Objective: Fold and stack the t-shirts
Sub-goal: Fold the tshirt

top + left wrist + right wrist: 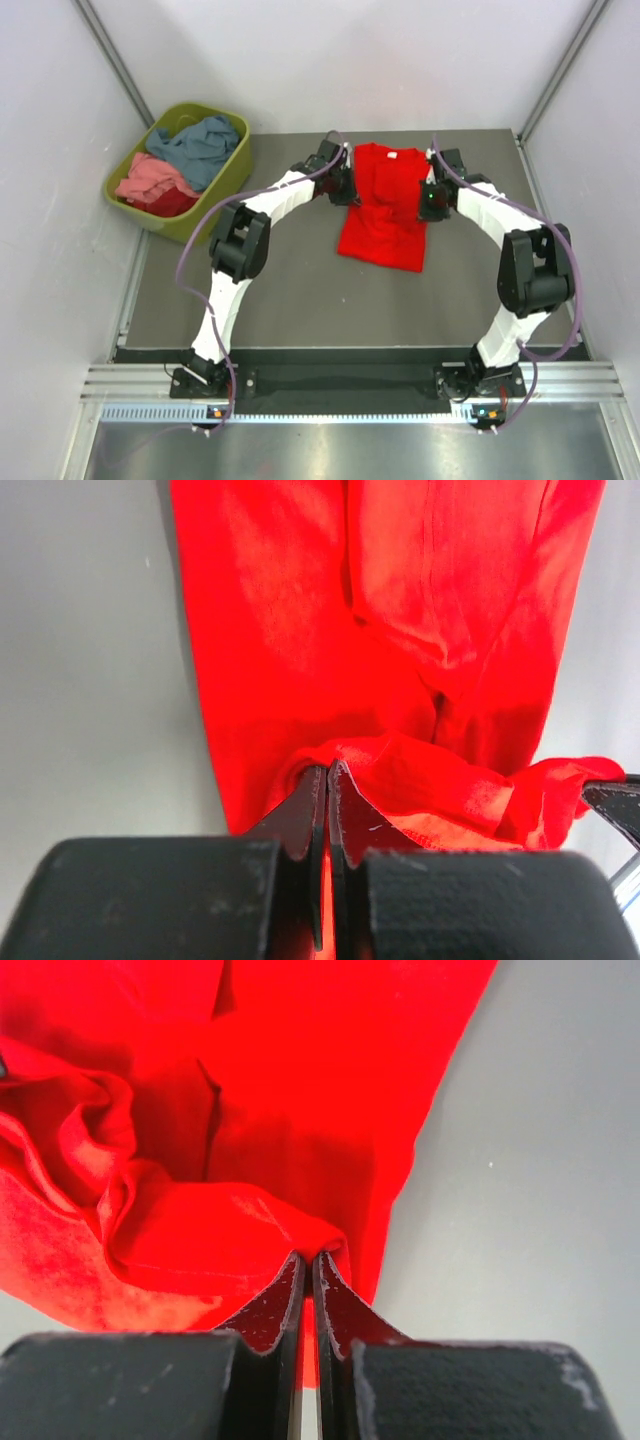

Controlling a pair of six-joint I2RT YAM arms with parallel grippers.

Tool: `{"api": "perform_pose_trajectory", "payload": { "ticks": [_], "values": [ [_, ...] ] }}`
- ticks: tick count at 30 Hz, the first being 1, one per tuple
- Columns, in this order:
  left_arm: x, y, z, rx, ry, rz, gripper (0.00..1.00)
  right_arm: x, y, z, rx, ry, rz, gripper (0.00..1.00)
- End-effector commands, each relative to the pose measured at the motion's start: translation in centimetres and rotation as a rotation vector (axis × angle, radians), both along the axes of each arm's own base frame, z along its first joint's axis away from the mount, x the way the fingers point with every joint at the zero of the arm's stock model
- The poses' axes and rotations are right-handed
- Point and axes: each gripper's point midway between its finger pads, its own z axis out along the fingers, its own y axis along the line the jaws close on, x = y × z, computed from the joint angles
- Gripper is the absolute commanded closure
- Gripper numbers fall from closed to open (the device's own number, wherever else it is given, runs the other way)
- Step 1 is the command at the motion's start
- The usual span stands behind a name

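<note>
A bright red t-shirt (383, 215) lies on the grey mat at the far middle, folded into a rough rectangle. My left gripper (341, 185) is shut on its left edge about halfway along; the left wrist view shows red cloth (400, 630) pinched between the fingers (328, 776). My right gripper (431, 197) is shut on the shirt's right edge; the right wrist view shows the cloth (300, 1090) bunched at the fingers (309, 1260). Slate blue-grey (200, 148), salmon pink (152, 175) and darker red (168, 201) shirts lie in the tub.
An olive-green plastic tub (226, 185) stands at the far left, half off the grey mat (300, 300). White walls close in on three sides. A metal rail (340, 385) runs along the near edge at the arm bases.
</note>
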Motion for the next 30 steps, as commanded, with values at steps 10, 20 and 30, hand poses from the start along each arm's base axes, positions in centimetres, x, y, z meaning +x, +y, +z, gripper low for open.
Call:
{"api": "perform_pose_trajectory", "payload": {
  "ticks": [10,20,30],
  "values": [
    [4.4,-1.6,2.6,-0.133,-0.155,-0.023,1.0,3.7,-1.1,0.1,0.003,-0.017,-0.019,0.89],
    [5.8,0.7,5.3,-0.078,-0.208,0.028,0.86,4.3,-2.0,3.3,0.012,-0.048,-0.086,0.67],
    [3.1,1.9,4.8,0.009,-0.205,0.005,0.79,0.2,0.7,2.0,0.071,-0.011,-0.035,0.85]
  ]
}}
